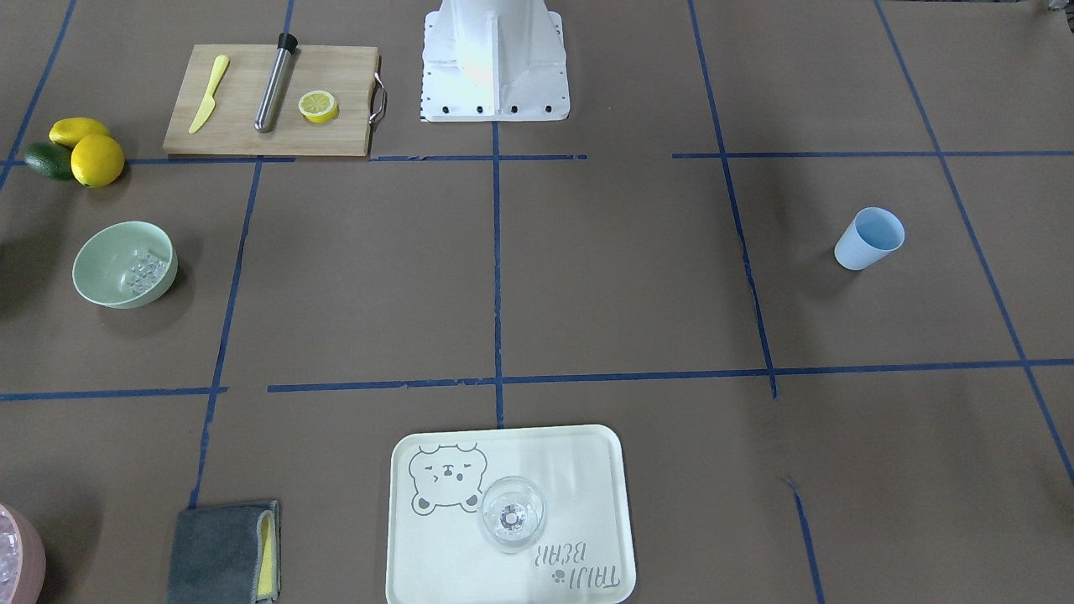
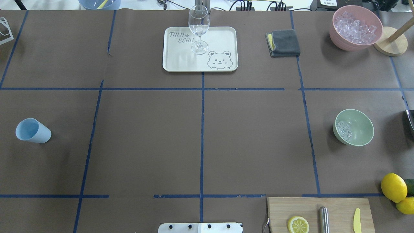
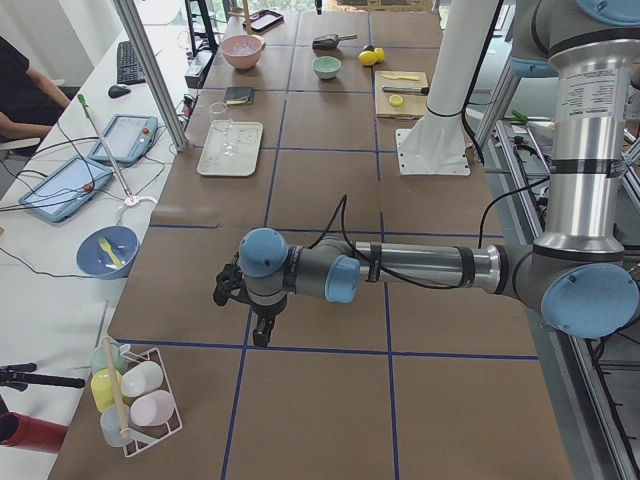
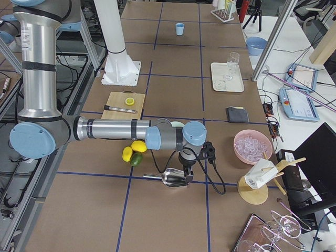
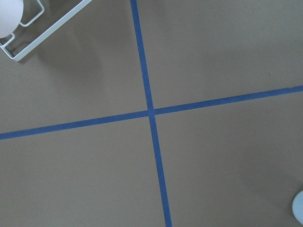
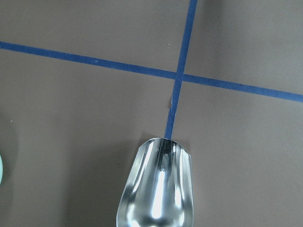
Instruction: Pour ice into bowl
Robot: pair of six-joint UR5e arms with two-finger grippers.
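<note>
Tray [image 2: 220,38] reads "TAIJI BEAR"; left end effector [image 3: 262,336], right end effector [image 4: 185,168]: both open and empty.

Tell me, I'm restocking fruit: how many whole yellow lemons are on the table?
2: one whole yellow lemon against the dark green fruit, a second lemon beside it, both near the wooden cutting board.

Clear, glassy ice [image 1: 143,273] glints in a smooth, matt mint-green bowl [image 1: 96,256] on a table [image 1: 621,277] covered in dull brown paper. A mirror-polished metal scoop [image 6: 158,189] gleams, while the pale wooden cutting board [image 1: 239,117] and soft grey cloth [image 2: 284,42] look matt.
</note>
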